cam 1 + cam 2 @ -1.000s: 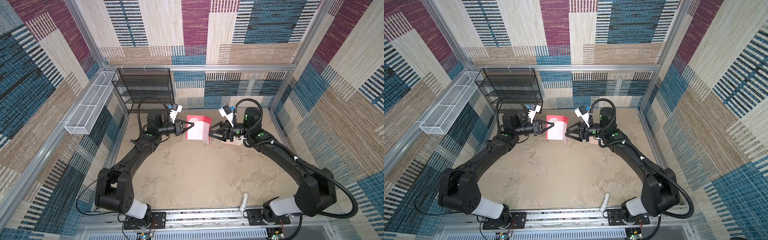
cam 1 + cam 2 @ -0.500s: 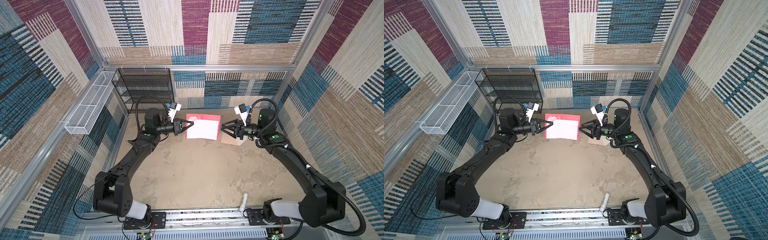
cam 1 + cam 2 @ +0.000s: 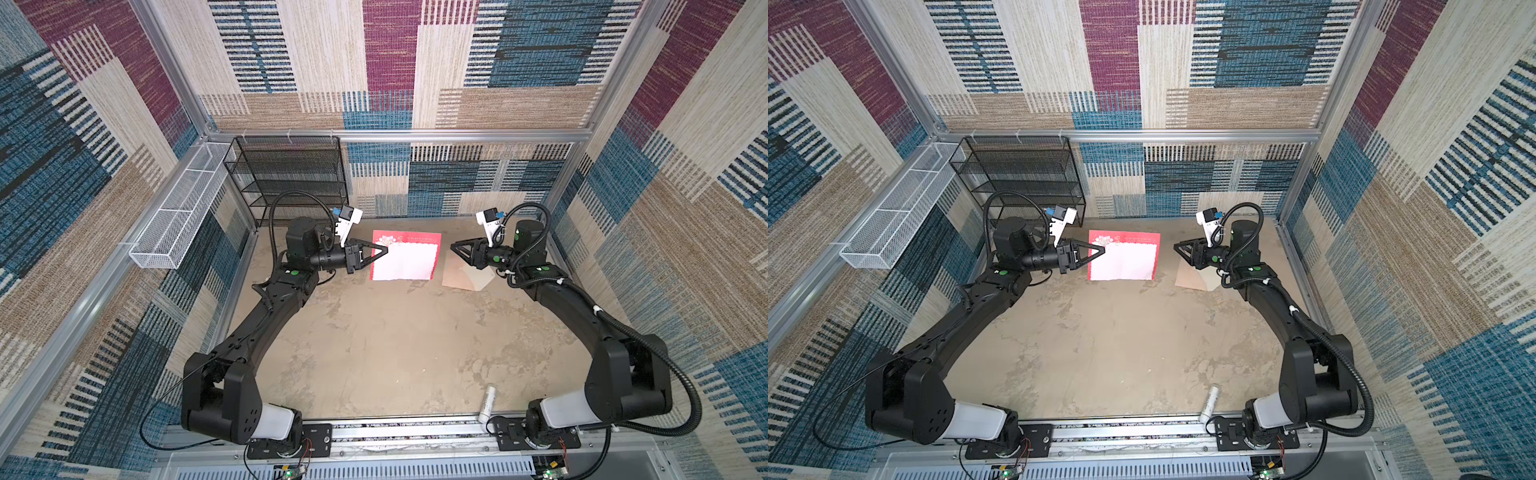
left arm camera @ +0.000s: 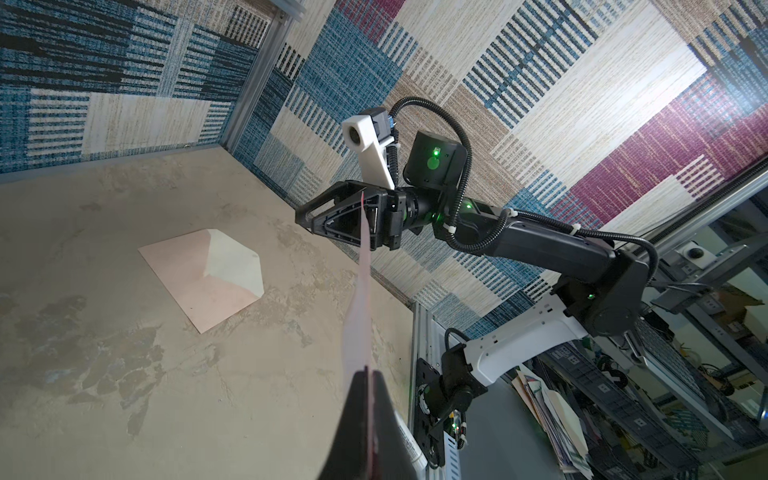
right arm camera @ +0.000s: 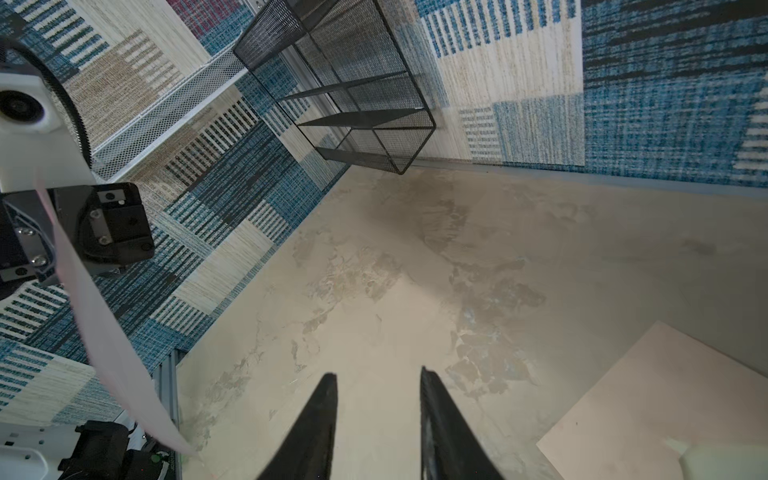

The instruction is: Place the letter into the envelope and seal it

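Letter (image 3: 405, 259) sits at the far middle of the table (image 3: 395, 353), pink face up toward the top views, its left edge clamped in the left gripper (image 3: 384, 250); its lower edge may touch the surface, hard to tell. Envelope (image 3: 465, 278) lies flat just right of it, cream flap lining showing. Right gripper (image 3: 454, 248) hovers over it, jaws apart, empty.

The letter (image 3: 409, 262) is far centre, above the table (image 3: 395, 353) — the envelope (image 3: 463, 279) lies flat just right of it; a tube (image 3: 487, 403) lies near right.
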Available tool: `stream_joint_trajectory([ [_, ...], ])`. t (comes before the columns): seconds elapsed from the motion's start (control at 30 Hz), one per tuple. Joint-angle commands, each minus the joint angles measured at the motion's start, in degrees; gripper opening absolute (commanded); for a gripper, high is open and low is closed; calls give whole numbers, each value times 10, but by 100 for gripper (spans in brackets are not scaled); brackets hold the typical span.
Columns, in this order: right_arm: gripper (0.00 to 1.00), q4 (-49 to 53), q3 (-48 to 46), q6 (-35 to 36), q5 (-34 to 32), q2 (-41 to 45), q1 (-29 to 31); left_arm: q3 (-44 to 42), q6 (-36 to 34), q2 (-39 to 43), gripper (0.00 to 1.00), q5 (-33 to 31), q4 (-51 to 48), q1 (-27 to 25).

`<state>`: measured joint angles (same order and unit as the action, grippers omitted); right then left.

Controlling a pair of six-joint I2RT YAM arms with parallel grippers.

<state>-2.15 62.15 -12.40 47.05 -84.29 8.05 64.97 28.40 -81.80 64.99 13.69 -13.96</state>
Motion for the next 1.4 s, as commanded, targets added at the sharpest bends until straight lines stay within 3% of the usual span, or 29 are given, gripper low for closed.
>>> stream_joint_trajectory([
  [0.0, 37, -25, 34, 14, 42, -16, 27, -1, 17, 1, 0, 8, 30, 0],
  [0.27, 37, -18, 24, 2, 104, 13, 65, -8, 82, -26, 0, -8, 121, 0],
  [0.53, 43, -18, 11, -29, 168, 52, 67, -5, 69, -48, 0, -5, 113, 0],
  [0.97, 60, -116, -3, -104, 144, 23, 105, -14, 116, -72, 0, 8, 179, -22],
  [1.37, 65, -214, -25, -170, 162, 10, 114, -41, 176, -79, 0, 10, 270, -43],
])
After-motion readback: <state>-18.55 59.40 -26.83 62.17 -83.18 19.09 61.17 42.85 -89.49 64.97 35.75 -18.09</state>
